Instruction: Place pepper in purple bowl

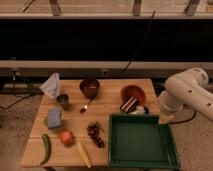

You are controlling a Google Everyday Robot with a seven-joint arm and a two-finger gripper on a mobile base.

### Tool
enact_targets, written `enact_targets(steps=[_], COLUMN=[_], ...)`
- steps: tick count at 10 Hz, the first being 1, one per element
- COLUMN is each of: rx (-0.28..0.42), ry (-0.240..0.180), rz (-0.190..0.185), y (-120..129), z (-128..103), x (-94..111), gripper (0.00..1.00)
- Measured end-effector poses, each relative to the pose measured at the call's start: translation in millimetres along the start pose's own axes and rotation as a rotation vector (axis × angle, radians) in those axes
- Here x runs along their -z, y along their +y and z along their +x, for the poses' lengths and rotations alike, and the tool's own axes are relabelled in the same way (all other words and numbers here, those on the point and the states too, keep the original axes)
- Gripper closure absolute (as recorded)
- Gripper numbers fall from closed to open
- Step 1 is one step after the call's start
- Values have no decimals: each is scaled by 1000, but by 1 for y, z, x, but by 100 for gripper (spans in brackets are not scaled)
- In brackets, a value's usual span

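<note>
The pepper [45,148] lies on the wooden table's [112,107] front-left corner, well to the left of the gripper [129,104] and nearer the camera, with a round orange-red fruit [67,137] just beside it. The purple bowl [90,87] stands left of the gripper and a little farther back, well apart from the pepper. The gripper hangs to the right of the orange-red bowl [135,92], jaws spread and holding nothing. A green tray [142,159] sits just in front of it, and the white arm [187,92] curves away to its right.

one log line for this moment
gripper open, empty, by green tray right rear corner | pepper on table, front left, untouched | purple bowl rear centre
</note>
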Motion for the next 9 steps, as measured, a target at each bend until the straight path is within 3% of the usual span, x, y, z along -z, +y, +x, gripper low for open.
enact_targets(steps=[4,7,9], rx=[29,32,33], ry=[-120,-272,-352], rz=[-14,-71,-101], y=[20,27,33], z=[-62,-121,-154], x=[-12,-21,-26], gripper=[35,35,35])
